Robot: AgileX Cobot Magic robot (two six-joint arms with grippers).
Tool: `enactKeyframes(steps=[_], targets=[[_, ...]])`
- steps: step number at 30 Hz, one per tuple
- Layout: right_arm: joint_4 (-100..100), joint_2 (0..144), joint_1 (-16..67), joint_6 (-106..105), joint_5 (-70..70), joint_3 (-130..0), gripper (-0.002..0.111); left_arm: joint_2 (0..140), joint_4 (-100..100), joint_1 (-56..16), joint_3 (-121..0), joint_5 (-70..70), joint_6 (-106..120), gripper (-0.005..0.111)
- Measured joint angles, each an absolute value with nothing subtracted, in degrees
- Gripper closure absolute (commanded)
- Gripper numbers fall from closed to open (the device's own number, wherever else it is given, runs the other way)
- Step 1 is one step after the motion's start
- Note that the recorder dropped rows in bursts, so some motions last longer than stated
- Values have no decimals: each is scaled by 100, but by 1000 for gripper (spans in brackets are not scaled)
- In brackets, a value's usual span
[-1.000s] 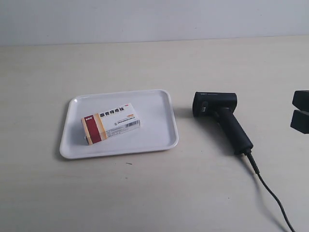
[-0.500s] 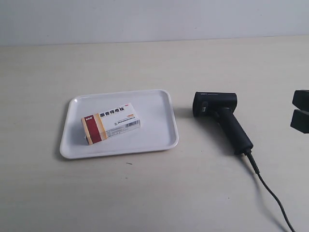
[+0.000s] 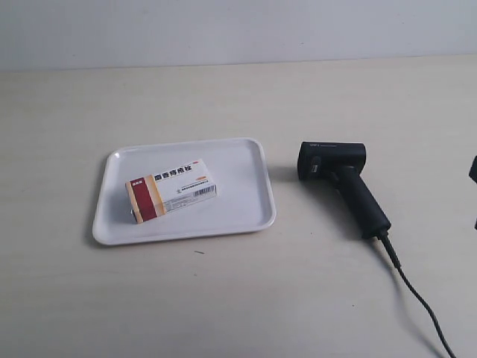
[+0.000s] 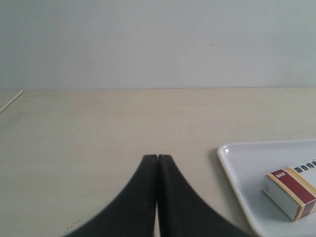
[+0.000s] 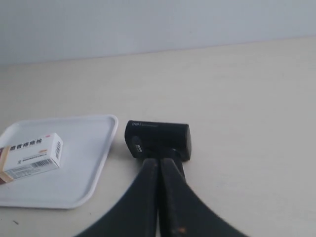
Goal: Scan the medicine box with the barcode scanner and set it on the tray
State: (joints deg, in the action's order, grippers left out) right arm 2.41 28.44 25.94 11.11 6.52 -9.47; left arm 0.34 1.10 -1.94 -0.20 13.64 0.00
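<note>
The medicine box (image 3: 171, 189), white with a dark red and tan band at one end, lies flat inside the white tray (image 3: 238, 160). The black barcode scanner (image 3: 335, 168) lies on the table beside the tray, its cable (image 3: 417, 294) trailing toward the near edge. My left gripper (image 4: 157, 157) is shut and holds nothing; the tray's corner (image 4: 237, 158) and the box (image 4: 291, 190) lie off to its side. My right gripper (image 5: 158, 160) is shut and holds nothing, just short of the scanner head (image 5: 158, 136), with the tray (image 5: 94, 143) and box (image 5: 32, 155) off to the left. Of the arm at the exterior view's right, only a dark sliver (image 3: 474, 170) shows.
The table is a pale wood-grain surface that ends at a plain light wall (image 3: 238, 30) at the back. Nothing else stands on it besides the tray, the box and the scanner.
The arm at the exterior view's right has drawn back almost out of that view. The box, tray and scanner have not moved.
</note>
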Motion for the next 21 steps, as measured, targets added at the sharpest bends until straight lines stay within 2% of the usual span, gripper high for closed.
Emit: enactKeyframes(steps=[9, 18, 21], targets=[[241, 737, 2594, 1111, 648, -36, 108, 34, 110, -194, -20, 1372, 0, 104], [251, 53, 2555, 1111, 704, -26, 108, 34, 110, -194, -20, 1372, 0, 104], [271, 31, 2104, 1111, 704, -26, 108, 34, 110, -194, -20, 1372, 0, 104]])
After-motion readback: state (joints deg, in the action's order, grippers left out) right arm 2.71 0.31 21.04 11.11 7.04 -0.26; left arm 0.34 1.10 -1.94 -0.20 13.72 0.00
